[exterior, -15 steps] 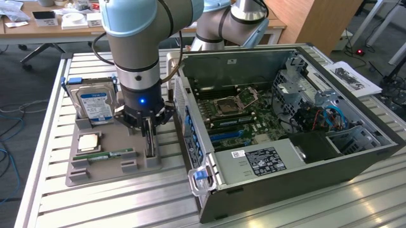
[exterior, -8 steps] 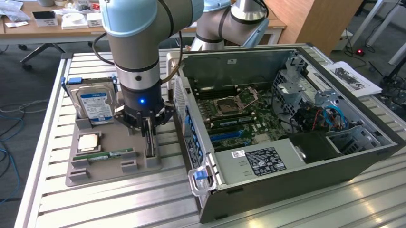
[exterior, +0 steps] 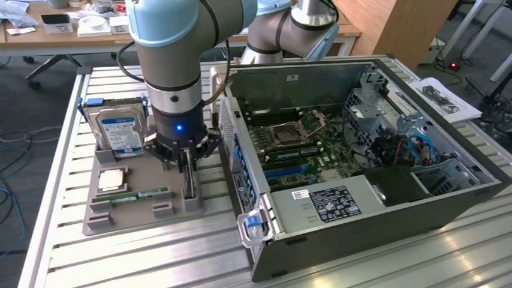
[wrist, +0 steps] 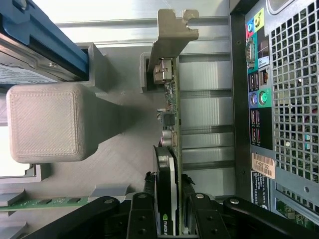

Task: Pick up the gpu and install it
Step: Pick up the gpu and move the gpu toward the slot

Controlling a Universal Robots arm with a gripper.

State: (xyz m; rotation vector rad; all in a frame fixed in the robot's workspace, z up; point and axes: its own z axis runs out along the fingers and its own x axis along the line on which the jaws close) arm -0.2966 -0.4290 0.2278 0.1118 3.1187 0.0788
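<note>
End effector [wrist: 167, 221] clamped on the gpu [wrist: 166, 172] from both sides (fan cooler between the fingers). Card stands on edge in the grey holder [exterior: 132, 213] on the bench [exterior: 120, 258], with its silver bracket [wrist: 169, 45] at the far end. Open PC case [exterior: 360, 198] sits just beside it, on the exterior view's right.

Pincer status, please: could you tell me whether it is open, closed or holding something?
Pincer: closed on the gpu, which stands on edge in the grey holder.
</note>
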